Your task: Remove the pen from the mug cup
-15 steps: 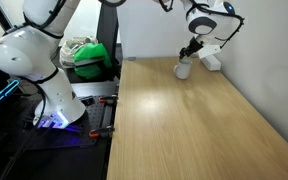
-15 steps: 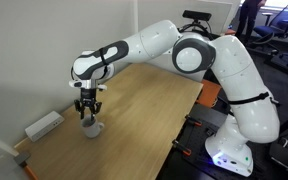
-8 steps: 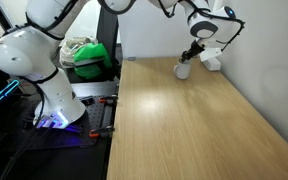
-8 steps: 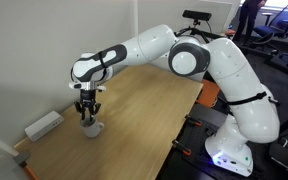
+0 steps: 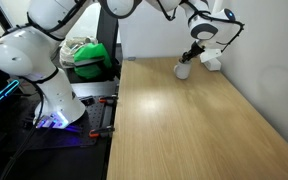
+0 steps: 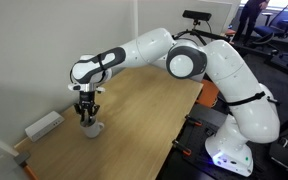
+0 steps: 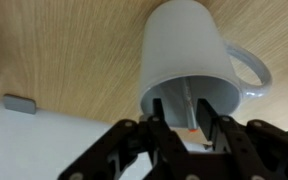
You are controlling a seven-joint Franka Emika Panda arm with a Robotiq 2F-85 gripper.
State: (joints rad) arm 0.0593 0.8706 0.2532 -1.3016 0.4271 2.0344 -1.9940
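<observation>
On the surface (image 7: 64,50) the mug (image 7: 189,50) stands upright with the pen (image 7: 192,127) inside it, propped by the wall. Your hand (image 7: 187,112) reaches into the mouth unclenched, one finger each side of the pen, placed to pinch its thin shaft. The handle (image 7: 252,70) points right, clear of the fingers.
</observation>
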